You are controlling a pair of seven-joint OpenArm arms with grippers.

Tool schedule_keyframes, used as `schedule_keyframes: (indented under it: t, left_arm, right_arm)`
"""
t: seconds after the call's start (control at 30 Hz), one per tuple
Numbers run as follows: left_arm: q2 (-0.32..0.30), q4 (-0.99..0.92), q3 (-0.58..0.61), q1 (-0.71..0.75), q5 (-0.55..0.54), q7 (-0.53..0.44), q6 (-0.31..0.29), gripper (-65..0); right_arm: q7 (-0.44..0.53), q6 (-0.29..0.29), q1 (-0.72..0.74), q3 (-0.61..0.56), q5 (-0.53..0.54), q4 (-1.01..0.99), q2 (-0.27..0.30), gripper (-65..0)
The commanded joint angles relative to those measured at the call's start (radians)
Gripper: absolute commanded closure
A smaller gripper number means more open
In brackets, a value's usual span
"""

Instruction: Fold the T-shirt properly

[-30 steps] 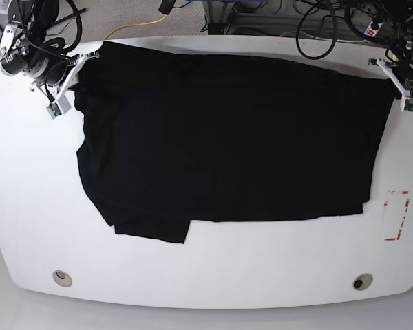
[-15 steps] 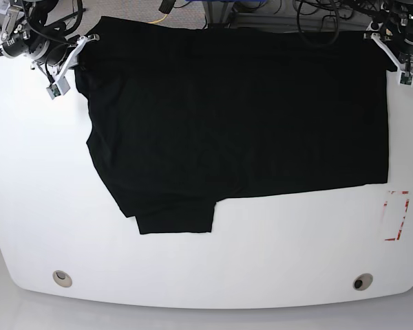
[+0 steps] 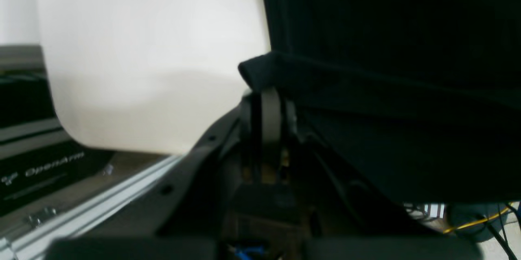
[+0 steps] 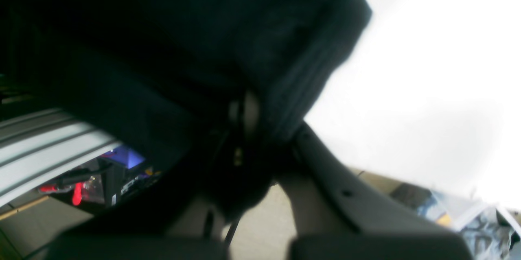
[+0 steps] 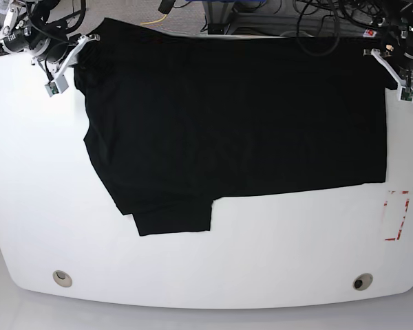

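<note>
The black T-shirt (image 5: pixel 234 117) lies spread plain side up across the white table (image 5: pixel 206 275), its far edge reaching the table's back rim. One sleeve (image 5: pixel 172 216) sticks out toward the front. At the back left of the base view, my right gripper (image 5: pixel 91 40) is shut on a far corner of the cloth. The right wrist view shows that gripper (image 4: pixel 244 113) pinching a bunched fold. My left gripper (image 5: pixel 373 52) is shut on the opposite far corner at the back right. Up close, the left gripper (image 3: pixel 269 107) clamps the hem corner.
A red-outlined rectangle (image 5: pixel 397 215) is marked on the table near its right edge. Two round grommet holes (image 5: pixel 62 278) (image 5: pixel 362 282) sit near the front edge. Cables (image 5: pixel 316 27) and frame rails crowd the space behind the table.
Both grippers have drawn the T-shirt toward the table's back edge, and its front hem and sleeve have slid away from the front. In the last half second it barely moved.
</note>
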Motion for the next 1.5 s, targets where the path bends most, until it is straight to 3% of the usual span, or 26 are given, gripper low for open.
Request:
schedule_keyframes:
  t: [0.0, 0.47, 0.87, 1.03, 1.47]
  left_arm:
    - [-0.036, 0.013, 0.005, -0.014, 0.003, -0.009, 0.007, 0.0]
    - [-0.092, -0.013, 0.022, -0.06, 0.005, -0.009, 0.007, 0.0]
    - [-0.103, -0.04, 0.028, -0.087, 0.005, -0.01, 0.007, 0.0]
    - [-0.105, -0.063, 0.041, -0.15, 0.005, -0.01, 0.007, 0.0]
    - [-0.207, -0.255, 0.176, -0.317, 0.003, -0.013, 0.007, 0.0]
  right_arm:
    - [0.014, -0.003, 0.023, 0.005, -0.011, -0.004, 0.017, 0.0]
    - [0.015, -0.003, 0.185, -0.04, -0.015, -0.234, 0.025, -2.9]
    - [-0.031, -0.005, 0.28, -0.042, -0.014, -0.246, 0.017, 0.0]
    - [-0.032, -0.041, 0.306, -0.042, -0.014, -0.261, 0.019, 0.0]
    - [-0.035, -0.058, 0.326, -0.042, 0.011, -0.261, 0.017, -0.6]
